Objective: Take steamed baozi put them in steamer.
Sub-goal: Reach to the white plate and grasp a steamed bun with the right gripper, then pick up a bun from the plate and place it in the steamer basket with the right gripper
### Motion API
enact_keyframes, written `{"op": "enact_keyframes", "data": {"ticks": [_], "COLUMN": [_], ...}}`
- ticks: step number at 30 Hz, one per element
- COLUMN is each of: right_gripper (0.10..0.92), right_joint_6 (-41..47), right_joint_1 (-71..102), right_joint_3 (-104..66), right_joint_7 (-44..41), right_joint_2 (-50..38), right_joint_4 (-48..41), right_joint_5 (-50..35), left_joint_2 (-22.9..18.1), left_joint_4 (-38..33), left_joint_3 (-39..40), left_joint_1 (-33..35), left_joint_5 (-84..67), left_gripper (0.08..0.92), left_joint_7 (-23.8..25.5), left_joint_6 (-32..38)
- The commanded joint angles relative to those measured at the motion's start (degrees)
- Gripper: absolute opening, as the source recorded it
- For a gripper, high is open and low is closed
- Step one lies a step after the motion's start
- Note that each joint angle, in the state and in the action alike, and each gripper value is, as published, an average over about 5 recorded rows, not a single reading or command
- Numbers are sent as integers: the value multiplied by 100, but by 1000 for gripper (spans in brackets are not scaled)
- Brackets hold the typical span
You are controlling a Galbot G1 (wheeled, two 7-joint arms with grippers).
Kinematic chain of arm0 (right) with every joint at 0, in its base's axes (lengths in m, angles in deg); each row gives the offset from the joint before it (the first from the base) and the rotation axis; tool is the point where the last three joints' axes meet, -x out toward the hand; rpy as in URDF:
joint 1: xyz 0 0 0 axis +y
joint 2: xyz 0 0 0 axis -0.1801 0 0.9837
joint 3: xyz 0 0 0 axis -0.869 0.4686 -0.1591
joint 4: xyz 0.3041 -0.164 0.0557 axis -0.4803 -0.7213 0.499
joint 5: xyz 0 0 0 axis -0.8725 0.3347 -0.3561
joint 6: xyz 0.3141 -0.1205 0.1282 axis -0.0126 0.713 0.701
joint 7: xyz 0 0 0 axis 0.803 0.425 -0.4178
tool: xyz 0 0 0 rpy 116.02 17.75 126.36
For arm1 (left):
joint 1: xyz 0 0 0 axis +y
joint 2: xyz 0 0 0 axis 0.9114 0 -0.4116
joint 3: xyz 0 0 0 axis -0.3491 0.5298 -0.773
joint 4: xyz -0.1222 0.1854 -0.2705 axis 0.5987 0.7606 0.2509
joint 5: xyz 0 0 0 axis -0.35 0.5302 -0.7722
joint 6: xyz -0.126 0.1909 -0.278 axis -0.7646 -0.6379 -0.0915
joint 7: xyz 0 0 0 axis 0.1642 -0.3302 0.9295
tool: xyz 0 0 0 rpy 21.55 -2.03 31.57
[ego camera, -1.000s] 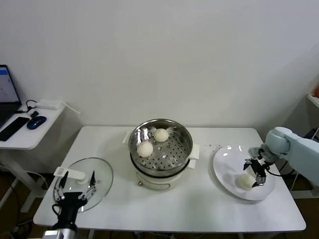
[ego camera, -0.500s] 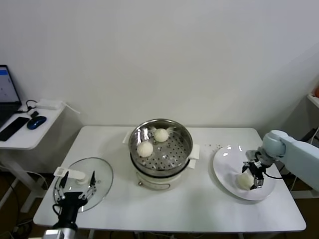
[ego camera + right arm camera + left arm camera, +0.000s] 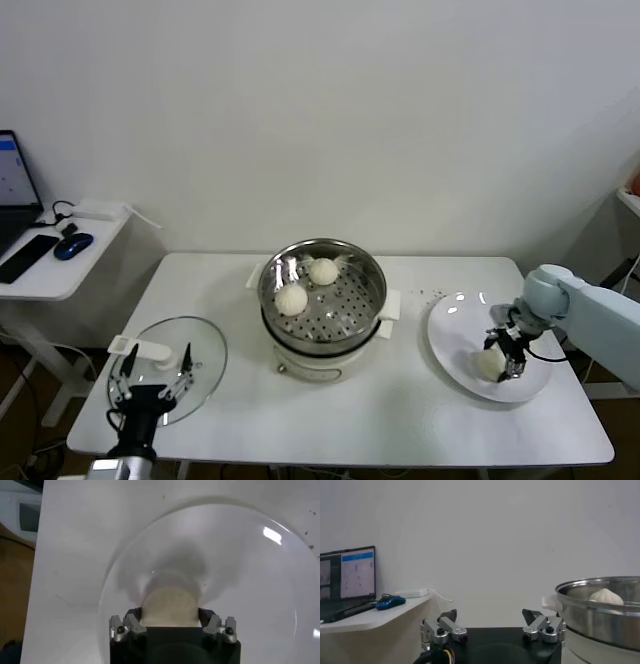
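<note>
One steamed baozi (image 3: pixel 486 364) lies on the white plate (image 3: pixel 450 330) at the right of the table. My right gripper (image 3: pixel 497 361) is down over it, starting to close, a finger on each side; in the right wrist view the baozi (image 3: pixel 169 602) fills the gap of that gripper (image 3: pixel 170 613). Two more steamed baozi (image 3: pixel 291 299) (image 3: pixel 323 271) rest inside the steel steamer (image 3: pixel 372 272) at the table's centre. My left gripper (image 3: pixel 156 360) hangs open at the near left, holding nothing. The left wrist view shows it (image 3: pixel 490 616) beside the steamer (image 3: pixel 600 615).
A glass lid with a white handle (image 3: pixel 195 350) lies flat at the near left, under my left gripper. A side table (image 3: pixel 40 275) with a laptop and a blue mouse (image 3: pixel 72 245) stands off to the left. The plate reaches close to the table's right edge.
My right gripper has dropped lower over the plate and its fingers have begun to close around the baozi. The left arm and the two baozi in the steamer have not moved.
</note>
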Motion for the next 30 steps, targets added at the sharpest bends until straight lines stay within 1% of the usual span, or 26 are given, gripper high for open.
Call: {"op": "enact_keyframes", "data": {"ticks": [1, 10, 16, 21, 25, 30], "right_gripper": [707, 680, 679, 676, 675, 674], "right_joint_6": [-6, -30, -145, -623, -1069, -1718], "right_joint_1": [-13, -200, -1073, -2320, -3283, -4193], "right_joint_3": [-15, 33, 539, 1252, 1787, 2053], "right_joint_7": [0, -23, -74, -224, -275, -289], "right_joint_2": [-19, -79, -188, -218, -71, 408], "right_joint_4": [13, 162, 649, 1485, 2184, 2480], "right_joint_5": [6, -76, -451, -563, -647, -362], "left_joint_2": [-6, -10, -19, -23, -21, -19], "left_joint_4": [10, 1, -20, -30, -27, -34], "left_joint_3": [6, -5, 3, 7, 7, 7], "left_joint_1": [-5, -8, -18, -10, -12, -21], "left_joint_5": [2, -7, -15, -18, -13, 18], "left_gripper": [823, 823, 823, 823, 823, 823], "left_joint_7": [0, -3, -5, -5, -5, -5], "left_joint_6": [0, -1, -10, -11, -18, -36]}}
